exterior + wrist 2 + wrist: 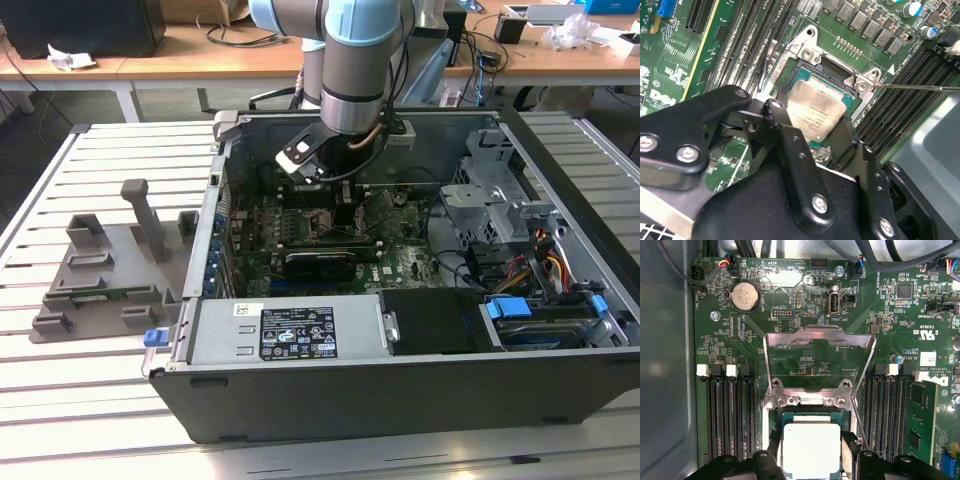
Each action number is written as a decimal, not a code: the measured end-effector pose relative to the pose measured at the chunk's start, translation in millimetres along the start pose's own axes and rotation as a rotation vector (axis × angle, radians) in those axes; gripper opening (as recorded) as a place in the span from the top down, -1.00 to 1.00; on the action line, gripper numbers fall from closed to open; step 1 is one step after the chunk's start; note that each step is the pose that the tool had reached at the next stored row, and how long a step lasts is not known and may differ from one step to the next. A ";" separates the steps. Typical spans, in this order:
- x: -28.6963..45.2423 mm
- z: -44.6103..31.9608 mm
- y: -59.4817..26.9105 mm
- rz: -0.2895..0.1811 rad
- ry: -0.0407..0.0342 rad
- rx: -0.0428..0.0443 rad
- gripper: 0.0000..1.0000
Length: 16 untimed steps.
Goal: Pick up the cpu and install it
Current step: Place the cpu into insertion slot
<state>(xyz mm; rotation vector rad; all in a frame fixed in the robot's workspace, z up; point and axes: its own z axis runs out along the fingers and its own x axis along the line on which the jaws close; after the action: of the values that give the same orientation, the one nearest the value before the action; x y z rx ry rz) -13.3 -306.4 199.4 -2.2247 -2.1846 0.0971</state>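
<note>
The cpu [811, 452], a flat silver square with a thin green rim, lies level in the socket frame [807, 52] on the green motherboard [400, 265]. My gripper [811, 460] reaches down into the open computer case [400, 390] over the socket. Its black fingers [774, 447] press against two opposite edges of the cpu [816, 112], so the gripper [810, 125] is shut on it. The socket's metal load plate [820, 357] stands swung open behind the chip. In the exterior view the gripper [340, 215] hides the cpu.
Memory slots [727, 415] flank the socket on both sides, and a thin metal lever [920, 87] sticks out beside it. A grey fixture plate [100, 285] with upright posts lies outside the case at the exterior view's left. Drive cages and cables [530, 250] crowd the case's right end.
</note>
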 end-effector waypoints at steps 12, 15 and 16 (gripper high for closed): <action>0.2 -19.1 -1.2 0.000 -0.0001 0.0001 -0.24; 2.7 -29.5 -1.7 0.000 -0.0001 0.0000 -0.21; 3.0 -31.7 -1.9 0.000 -0.0003 0.0000 -0.07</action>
<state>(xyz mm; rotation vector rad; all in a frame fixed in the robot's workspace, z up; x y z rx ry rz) -13.3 -302.5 231.1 -2.2249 -2.1847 0.0974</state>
